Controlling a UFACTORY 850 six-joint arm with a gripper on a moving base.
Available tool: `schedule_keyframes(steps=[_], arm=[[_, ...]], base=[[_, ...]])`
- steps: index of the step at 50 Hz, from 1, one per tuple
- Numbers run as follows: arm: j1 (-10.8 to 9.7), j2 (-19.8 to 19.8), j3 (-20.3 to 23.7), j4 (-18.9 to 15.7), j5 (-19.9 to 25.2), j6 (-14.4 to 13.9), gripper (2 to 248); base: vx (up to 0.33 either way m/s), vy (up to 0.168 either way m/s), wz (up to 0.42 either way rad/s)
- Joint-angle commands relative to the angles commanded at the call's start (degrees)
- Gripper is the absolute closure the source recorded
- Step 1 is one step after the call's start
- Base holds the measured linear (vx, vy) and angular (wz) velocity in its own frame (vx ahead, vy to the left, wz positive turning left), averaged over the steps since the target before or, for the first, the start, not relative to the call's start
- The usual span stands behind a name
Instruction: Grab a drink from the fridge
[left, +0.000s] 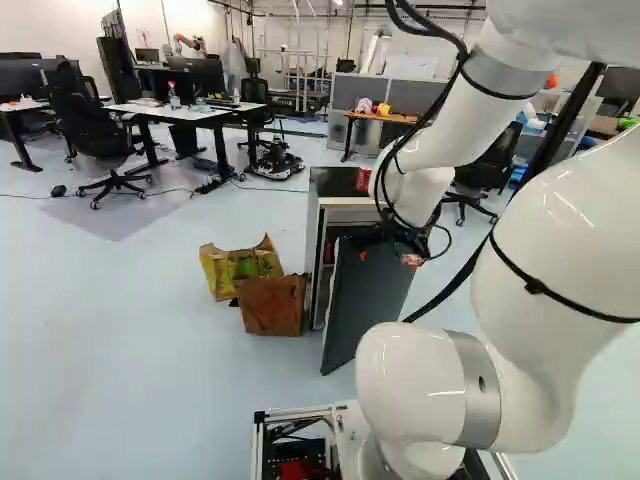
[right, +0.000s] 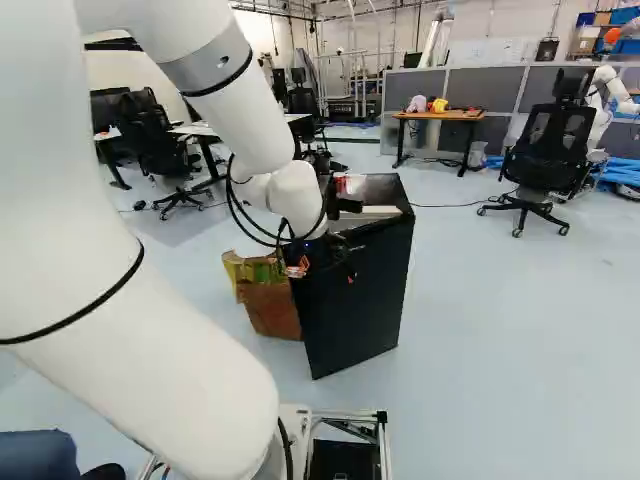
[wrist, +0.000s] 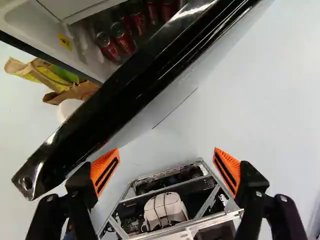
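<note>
wrist view: status?

two-fingered black claw (wrist: 166, 149) with orange pads: spread, empty. red metal drink cans (wrist: 121, 40): inside the white-lined fridge (wrist: 30, 25), beyond its open black door (wrist: 125, 95).

likely fault?

door strike. a careless sideways move could catch the nearby door, swing it shut and block the cans.

This is a robotics lab with an open-plan office feel. Taking twelve o'clock as straight ahead of the base, a white-topped desk (left: 168, 113), monitors (left: 207, 76) and a black office chair (left: 92, 125) stand towards eleven. Grey partitions (right: 497, 90) run from twelve to one behind a wood-topped table (right: 440, 115); another robot (right: 607, 77) stands at one. The pale floor (right: 500, 330) is smooth and seamless-looking.
</note>
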Motion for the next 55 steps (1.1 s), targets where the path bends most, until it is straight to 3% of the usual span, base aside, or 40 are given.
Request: schedule_keyframes(steps=[28,55], arm=[[3.56,-1.34,-1.34,0.00,2.32,0.00,3],[4.93,-3.35,-3.40,0.00,3.99,0.00,3]], base=[[0.000,0.000,0.000],[0.000,0.000,0.000]])
